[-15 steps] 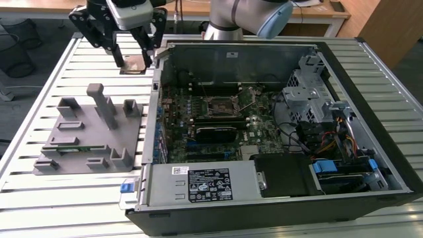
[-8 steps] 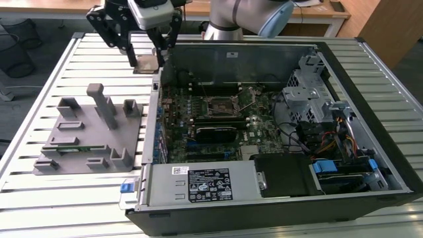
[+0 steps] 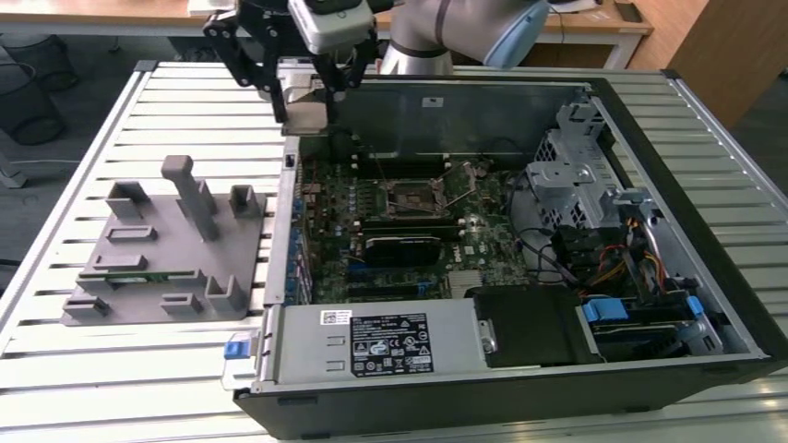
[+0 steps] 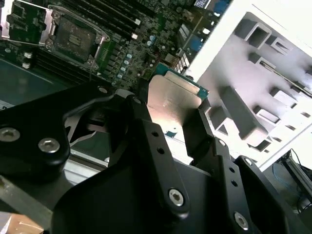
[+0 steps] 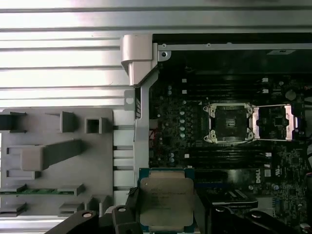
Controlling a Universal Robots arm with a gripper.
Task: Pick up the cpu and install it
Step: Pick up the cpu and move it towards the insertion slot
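First wrist view: the hand [image 5: 168, 215] is gripping the cpu [image 5: 166, 202] by two opposite edges, its fingers [image 5: 126, 222] clenching on the chip. The pick-up is done. The chip is hanging clear of the grey holder tray [image 5: 53, 156] on the slatted tabletop [image 5: 58, 63], and appears to be just inside the computer case wall [image 5: 141, 146] that borders the tray. Installation is left to do: the socket [image 5: 229, 123] is lying bare on the motherboard [image 5: 180, 97], its load plate [image 5: 275, 122] is standing swung open beside it, and the chip is sitting well apart from both. The cpu is riding flat, its pale metal top facing the wrist camera and its green rim showing. Being square, it is offering no real long axis; its edges are running roughly parallel to the socket's.
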